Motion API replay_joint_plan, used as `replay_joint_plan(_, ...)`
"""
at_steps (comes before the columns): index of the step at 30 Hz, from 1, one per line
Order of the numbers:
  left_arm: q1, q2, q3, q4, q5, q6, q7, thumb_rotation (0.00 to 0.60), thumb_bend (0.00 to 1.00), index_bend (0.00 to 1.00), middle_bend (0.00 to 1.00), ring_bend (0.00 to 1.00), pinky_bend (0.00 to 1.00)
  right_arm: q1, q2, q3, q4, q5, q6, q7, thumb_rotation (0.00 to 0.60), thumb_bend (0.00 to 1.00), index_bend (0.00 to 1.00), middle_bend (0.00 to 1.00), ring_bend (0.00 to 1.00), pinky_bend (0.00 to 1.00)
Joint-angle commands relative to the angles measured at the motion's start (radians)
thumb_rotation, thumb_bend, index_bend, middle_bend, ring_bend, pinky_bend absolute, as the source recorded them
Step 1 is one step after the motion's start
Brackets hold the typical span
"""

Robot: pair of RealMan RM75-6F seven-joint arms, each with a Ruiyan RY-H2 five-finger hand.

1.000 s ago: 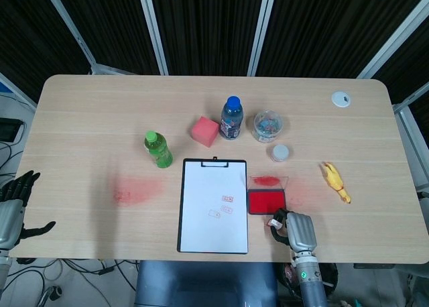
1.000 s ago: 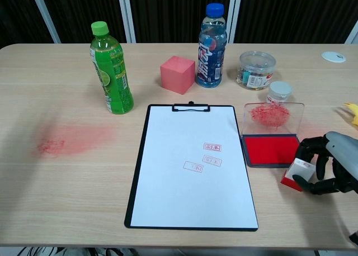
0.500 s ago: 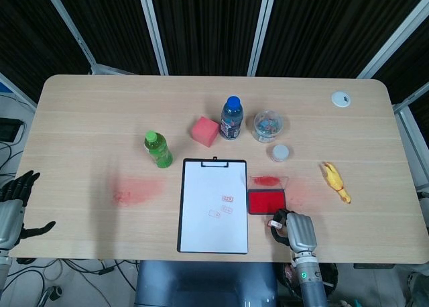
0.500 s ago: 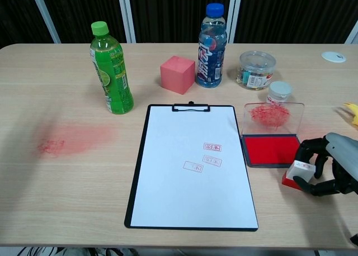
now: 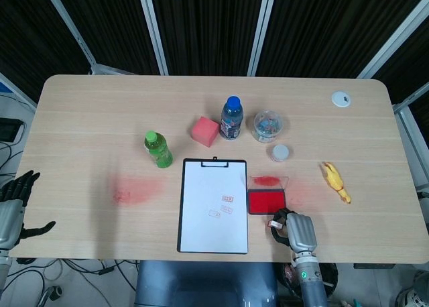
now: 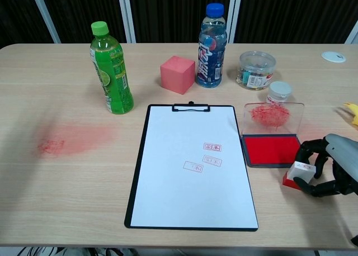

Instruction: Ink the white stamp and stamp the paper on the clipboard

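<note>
The white stamp (image 6: 297, 174) with a red base stands tilted on the table, just right of the near corner of the open red ink pad (image 6: 271, 150). My right hand (image 6: 333, 166) curls around it, fingers behind and thumb in front, gripping it. In the head view the stamp (image 5: 275, 222) peeks out left of that hand (image 5: 298, 232). The clipboard (image 6: 193, 166) with white paper lies to the left and carries three red imprints. My left hand (image 5: 13, 210) hangs off the table's near left corner with fingers spread, holding nothing.
Behind the clipboard stand a green bottle (image 6: 112, 69), a pink cube (image 6: 178, 74), a blue-capped bottle (image 6: 211, 46), a clear jar (image 6: 257, 70) and a small white-lidded pot (image 6: 279, 91). A yellow rubber chicken (image 5: 335, 181) lies right of the pad. Red ink smears the table (image 6: 70, 140) at left.
The stamp has shifted slightly lower and tilted a bit within my right hand. The left hand has not moved.
</note>
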Motion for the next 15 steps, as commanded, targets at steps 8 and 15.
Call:
replay_joint_plan(8, 0.000, 0.001, -0.001, -0.002, -0.001, 0.000, -0.001, 0.600, 0.01, 0.00, 0.00, 0.00, 0.00, 0.001, 0.006, 0.002, -0.010, 0.013, -0.008, -0.012, 0.600, 0.40, 0.44, 0.43, 0.51, 0.73)
replay_joint_plan(15, 0.000, 0.001, -0.001, -0.001, 0.000, 0.000, 0.000, 0.600, 0.01, 0.00, 0.00, 0.00, 0.00, 0.000, 0.007, 0.002, -0.013, 0.015, -0.008, -0.013, 0.600, 0.40, 0.41, 0.43, 0.51, 0.73)
